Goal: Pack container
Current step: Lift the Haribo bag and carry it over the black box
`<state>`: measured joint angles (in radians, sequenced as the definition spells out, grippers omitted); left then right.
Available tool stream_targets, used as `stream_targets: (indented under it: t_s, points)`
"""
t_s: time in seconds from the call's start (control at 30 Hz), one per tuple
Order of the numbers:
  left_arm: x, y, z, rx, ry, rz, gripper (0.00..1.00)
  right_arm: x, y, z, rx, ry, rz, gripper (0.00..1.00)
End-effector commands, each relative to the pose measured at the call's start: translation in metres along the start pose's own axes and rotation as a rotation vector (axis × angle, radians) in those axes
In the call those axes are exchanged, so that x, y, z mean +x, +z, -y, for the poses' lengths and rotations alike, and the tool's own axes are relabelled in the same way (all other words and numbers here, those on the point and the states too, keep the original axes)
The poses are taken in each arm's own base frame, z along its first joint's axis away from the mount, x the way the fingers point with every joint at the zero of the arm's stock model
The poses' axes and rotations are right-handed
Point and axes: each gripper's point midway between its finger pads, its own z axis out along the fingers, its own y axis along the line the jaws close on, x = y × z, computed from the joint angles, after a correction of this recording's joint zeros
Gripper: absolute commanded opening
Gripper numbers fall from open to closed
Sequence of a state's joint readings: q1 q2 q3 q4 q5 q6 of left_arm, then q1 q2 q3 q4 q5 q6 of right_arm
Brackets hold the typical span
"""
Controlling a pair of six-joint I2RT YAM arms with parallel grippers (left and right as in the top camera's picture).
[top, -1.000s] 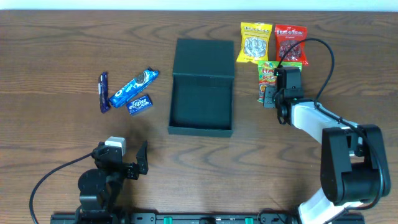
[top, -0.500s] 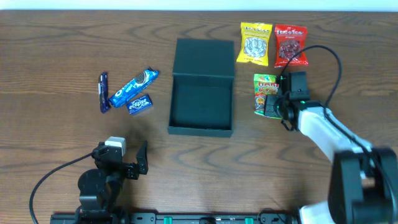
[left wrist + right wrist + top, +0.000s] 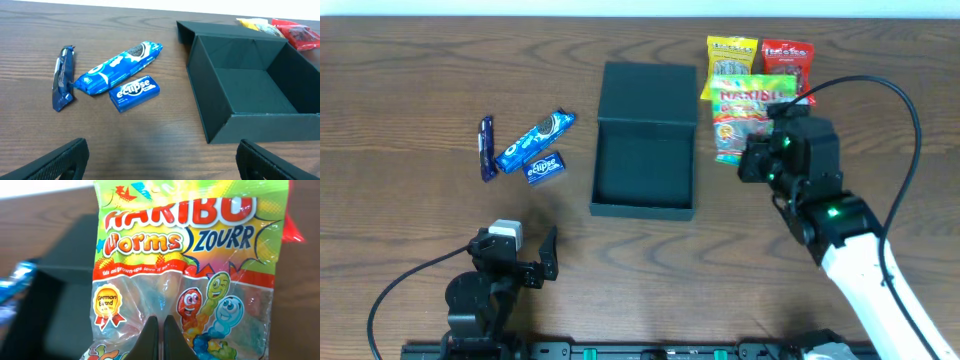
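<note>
Wide open and gripping nothing, the left pincer (image 3: 162,150) sits low at the near edge of the table (image 3: 400,80), about seven o'clock from the container (image 3: 645,170). Its two dark fingers fill the bottom corners of its wrist view. A black rail (image 3: 620,350) runs along that near edge. The right pincer (image 3: 160,332), at about three o'clock, is pinched tight on the lower edge of a Haribo worms bag (image 3: 752,105). The bag is held up flat toward the overhead camera. The surface is dark brown wood grain, and a pale strip (image 3: 620,6) lies beyond its far edge; what that is cannot be told. At the table's centre the container stands open, a matte dark teal-green box with straight walls. Its flat lid is folded back at twelve o'clock, and the floor is the same colour as the outside. At nine to ten o'clock lie an eclipse box (image 3: 545,167), a blue Oreo packet (image 3: 535,140) and a dark blue wrapper (image 3: 487,148), close together. At one o'clock, farthest out, a yellow packet (image 3: 732,58) and a red packet (image 3: 787,55) lie side by side, partly covered by the raised bag.
</note>
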<state>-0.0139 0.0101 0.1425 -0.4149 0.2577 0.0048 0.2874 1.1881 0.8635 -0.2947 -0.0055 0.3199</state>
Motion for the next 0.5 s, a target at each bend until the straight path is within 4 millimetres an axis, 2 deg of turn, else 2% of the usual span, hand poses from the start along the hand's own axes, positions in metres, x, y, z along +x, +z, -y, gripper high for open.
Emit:
stream_targets:
  t_s: [0.0, 0.1, 0.23, 0.47]
  points:
    - [0.008, 0.003, -0.003, -0.008, 0.013, -0.016, 0.95, -0.006, -0.003, -0.034, -0.087, 0.054, 0.035, 0.01]
    - [0.008, 0.003, -0.003, -0.008, 0.013, -0.016, 0.95, -0.007, 0.003, -0.068, -0.168, 0.018, 0.061, 0.01]
    - [0.008, 0.003, -0.003, -0.009, 0.013, -0.016, 0.95, -0.001, 0.016, -0.103, -0.244, -0.081, 0.08, 0.01]
    - [0.008, 0.003, -0.003, -0.009, 0.013, -0.016, 0.95, 0.025, 0.044, -0.134, -0.3, -0.114, 0.043, 0.01]
